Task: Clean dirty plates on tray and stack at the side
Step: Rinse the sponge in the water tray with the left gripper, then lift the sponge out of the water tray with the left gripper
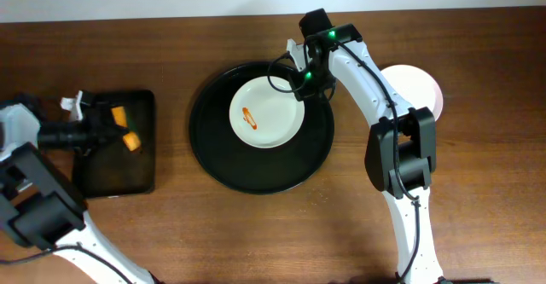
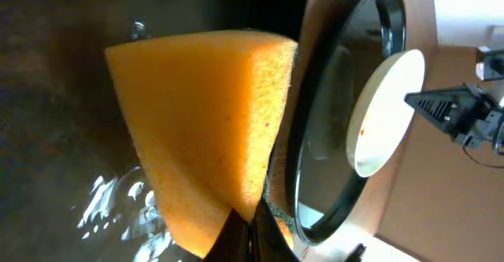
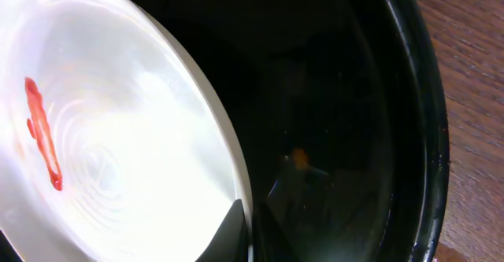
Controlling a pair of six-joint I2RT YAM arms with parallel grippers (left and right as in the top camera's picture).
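Note:
A white plate with an orange smear is held up over the round black tray. My right gripper is shut on the plate's far right rim. In the right wrist view the fingers pinch the rim of the plate over the tray. In the left wrist view the plate stands tilted above the tray. My left gripper is shut on an orange sponge. A further white plate lies on the table to the right, partly hidden by the right arm.
A rectangular black tray sits at the left, under the left gripper and the sponge. A small orange speck lies on the round tray's floor. Dark-brown wood tabletop surrounds both trays.

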